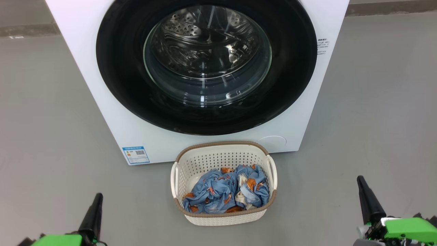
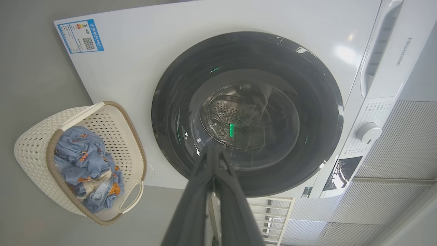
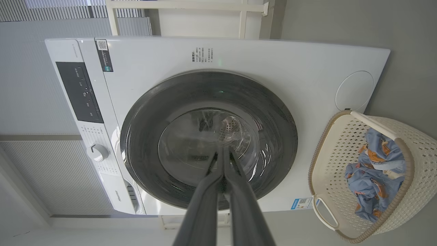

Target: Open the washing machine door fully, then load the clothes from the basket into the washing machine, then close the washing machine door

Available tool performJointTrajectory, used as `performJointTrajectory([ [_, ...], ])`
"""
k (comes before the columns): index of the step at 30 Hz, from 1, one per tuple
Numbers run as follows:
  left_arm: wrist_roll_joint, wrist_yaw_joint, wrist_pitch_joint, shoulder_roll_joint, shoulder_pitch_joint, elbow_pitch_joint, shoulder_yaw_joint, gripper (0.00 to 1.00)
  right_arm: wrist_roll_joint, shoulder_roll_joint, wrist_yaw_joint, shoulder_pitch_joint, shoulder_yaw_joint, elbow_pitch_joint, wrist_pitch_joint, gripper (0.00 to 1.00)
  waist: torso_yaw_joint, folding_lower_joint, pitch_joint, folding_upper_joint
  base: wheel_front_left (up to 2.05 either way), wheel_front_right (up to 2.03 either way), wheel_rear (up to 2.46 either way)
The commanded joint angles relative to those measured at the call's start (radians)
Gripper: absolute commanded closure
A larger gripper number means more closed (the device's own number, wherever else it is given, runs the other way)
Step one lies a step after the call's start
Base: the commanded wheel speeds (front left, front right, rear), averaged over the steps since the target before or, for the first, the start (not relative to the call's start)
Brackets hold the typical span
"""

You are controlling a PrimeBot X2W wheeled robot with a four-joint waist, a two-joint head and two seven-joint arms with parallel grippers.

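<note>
The white washing machine [image 1: 102,85] stands ahead with its round black-rimmed door [image 1: 119,75] closed; the steel drum shows through the glass bowl. On the floor in front sits the cream basket [image 1: 223,150] holding the blue clothes [image 1: 225,191] with orange figures and cream cloth. My left gripper [image 1: 95,205] is low at the left and my right gripper [image 1: 365,194] low at the right, both well short of the basket. In the left wrist view the left gripper [image 2: 213,150] is shut and empty, pointing at the door [image 2: 170,102]. The right gripper [image 3: 223,152] is likewise shut and empty before the door [image 3: 143,136].
Grey floor [image 1: 51,153] spreads on both sides of the machine and around the basket. The control panel [image 3: 80,92] and dial [image 3: 97,152] sit along the machine's top. A blue label sticker [image 1: 136,154] marks its lower left corner. White slatted panels [image 2: 392,153] stand behind the machine.
</note>
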Motion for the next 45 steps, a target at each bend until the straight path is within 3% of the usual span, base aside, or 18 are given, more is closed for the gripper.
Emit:
performJointTrajectory([
  [1,0.0,0.0,0.0,-0.001,0.002,0.003,0.0,0.0,0.0,0.001,0.0,0.002,0.0,0.004,-0.001,0.0,0.0,0.0,0.0,0.0,0.0,0.0,0.0],
  [11,0.022,0.0,-0.021,-0.004,0.016,0.013,-0.017,0.0,-0.019,0.002,0.0,0.019,0.011,0.023,-0.021,0.0,0.002,0.0022,-0.001,0.0,0.0,0.0,0.0],
  [17,0.067,0.0,-0.039,0.008,0.013,0.003,-0.028,0.0,-0.061,-0.008,0.0,0.016,0.023,0.019,-0.039,0.0,0.002,0.0001,0.002,0.0,0.0,0.0,0.0],
  [45,0.443,-0.001,-0.121,0.024,0.018,-0.035,-0.063,0.0,-0.441,-0.055,0.001,0.0,0.091,0.029,-0.121,0.0,0.003,0.0,0.003,0.0,0.0,0.0,0.0],
])
